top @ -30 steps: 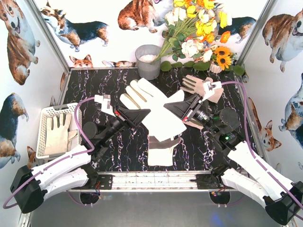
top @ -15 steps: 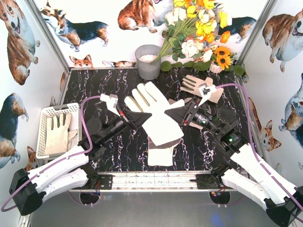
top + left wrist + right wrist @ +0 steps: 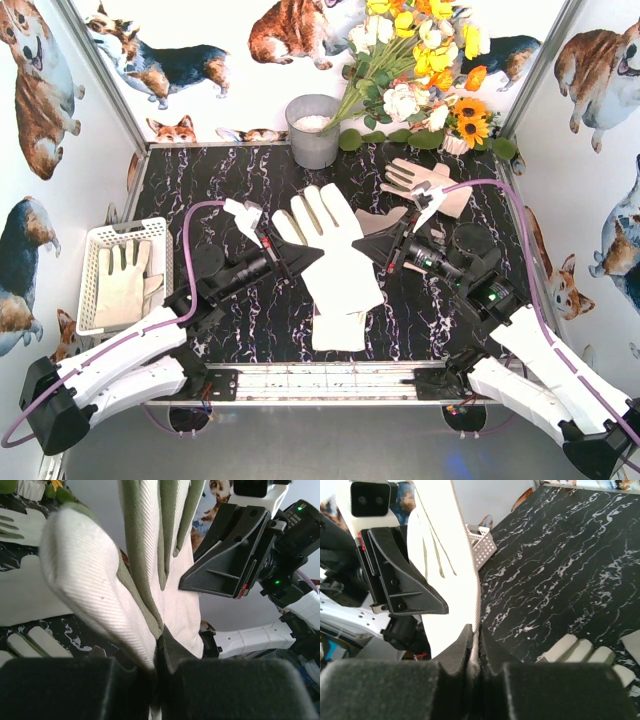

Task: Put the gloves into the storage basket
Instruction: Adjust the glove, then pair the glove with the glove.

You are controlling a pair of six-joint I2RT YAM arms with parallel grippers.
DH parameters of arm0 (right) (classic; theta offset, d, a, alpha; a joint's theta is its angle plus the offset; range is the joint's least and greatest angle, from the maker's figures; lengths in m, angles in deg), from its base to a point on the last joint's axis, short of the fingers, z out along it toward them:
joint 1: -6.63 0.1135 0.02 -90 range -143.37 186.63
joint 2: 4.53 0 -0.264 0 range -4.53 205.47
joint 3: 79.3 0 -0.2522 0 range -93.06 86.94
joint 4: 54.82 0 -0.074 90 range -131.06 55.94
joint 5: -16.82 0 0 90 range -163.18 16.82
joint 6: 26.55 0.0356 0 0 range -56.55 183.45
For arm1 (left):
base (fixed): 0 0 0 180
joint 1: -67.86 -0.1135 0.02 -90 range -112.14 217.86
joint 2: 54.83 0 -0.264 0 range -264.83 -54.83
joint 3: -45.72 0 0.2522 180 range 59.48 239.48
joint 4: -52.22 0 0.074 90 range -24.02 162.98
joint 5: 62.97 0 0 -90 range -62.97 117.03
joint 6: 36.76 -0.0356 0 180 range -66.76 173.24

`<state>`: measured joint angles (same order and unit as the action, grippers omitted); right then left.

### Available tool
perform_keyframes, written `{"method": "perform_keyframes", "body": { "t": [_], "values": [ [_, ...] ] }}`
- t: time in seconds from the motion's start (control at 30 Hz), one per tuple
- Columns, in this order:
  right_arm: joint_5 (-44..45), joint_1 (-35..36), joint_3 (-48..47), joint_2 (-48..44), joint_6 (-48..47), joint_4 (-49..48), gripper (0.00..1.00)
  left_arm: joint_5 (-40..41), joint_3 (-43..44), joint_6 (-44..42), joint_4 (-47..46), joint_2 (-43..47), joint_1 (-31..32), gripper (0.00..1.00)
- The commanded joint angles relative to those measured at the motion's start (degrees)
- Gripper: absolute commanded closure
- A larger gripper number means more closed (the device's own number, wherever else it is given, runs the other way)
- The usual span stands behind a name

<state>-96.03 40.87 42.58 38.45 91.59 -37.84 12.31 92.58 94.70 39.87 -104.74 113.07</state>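
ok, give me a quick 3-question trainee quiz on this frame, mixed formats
1. True or false: the storage basket already holds a glove.
2. The lifted glove is clamped by: A) one gripper B) both grippers C) neither.
3. Not counting the lifted one, how many gloves lie on the table outside the basket?
Key:
1. True.
2. B. The left gripper and right gripper are each shut on it.
3. Three: one under the lifted glove, one at the rear right, one between them.
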Motion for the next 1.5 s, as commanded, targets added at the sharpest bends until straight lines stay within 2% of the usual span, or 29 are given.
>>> {"method": "perform_keyframes", "body": {
  "t": [0.0, 0.1, 0.17, 0.3, 0.37, 0.47, 0.7, 0.9, 1.17, 1.47],
  "values": [
    [1.6, 0.0, -4.3, -1.3, -4.6, 4.3, 1.0, 2.8, 3.1, -1.6, 5.0, 0.6, 0.2, 1.0],
    [1.6, 0.0, -4.5, -0.7, -7.0, 10.0, 1.0, 9.9, 4.0, -1.6, 14.3, 0.1, 0.2, 1.0],
    [2.2, 0.1, -3.7, -0.1, -7.0, 13.4, 1.0, 12.1, 4.1, -0.9, 16.9, -1.9, 0.3, 1.0],
    [8.1, 2.7, 0.3, 0.5, -2.7, 16.4, 1.0, 15.1, 4.1, 0.8, 18.1, -8.3, 1.6, 1.0],
    [15.3, 7.5, 2.9, -0.1, -1.5, 16.6, 1.0, 19.1, 4.5, -0.2, 18.7, -10.9, 3.7, 1.0],
    [24.0, 10.8, 6.5, -0.1, 2.4, 17.1, 1.0, 22.1, 5.7, -1.3, 19.6, -14.8, 5.8, 1.0],
    [30.4, 12.0, 12.5, 1.3, 6.7, 17.1, 1.0, 25.7, 5.8, -0.9, 19.1, -21.7, 8.3, 1.0],
    [30.3, 12.0, 15.2, 4.4, 7.7, 15.2, 1.0, 25.3, 5.1, 0.6, 16.0, -26.5, 8.3, 1.0],
    [29.0, 12.0, 15.4, 10.5, 8.5, 13.7, 1.0, 28.3, 8.5, 0.5, 23.5, -29.8, 8.2, 1.0],
    [28.3, 12.0, 14.6, 18.0, 8.1, 14.5, 1.0, 27.6, 9.6, -0.2, 26.4, -33.1, 8.3, 1.0]
  ]
}}
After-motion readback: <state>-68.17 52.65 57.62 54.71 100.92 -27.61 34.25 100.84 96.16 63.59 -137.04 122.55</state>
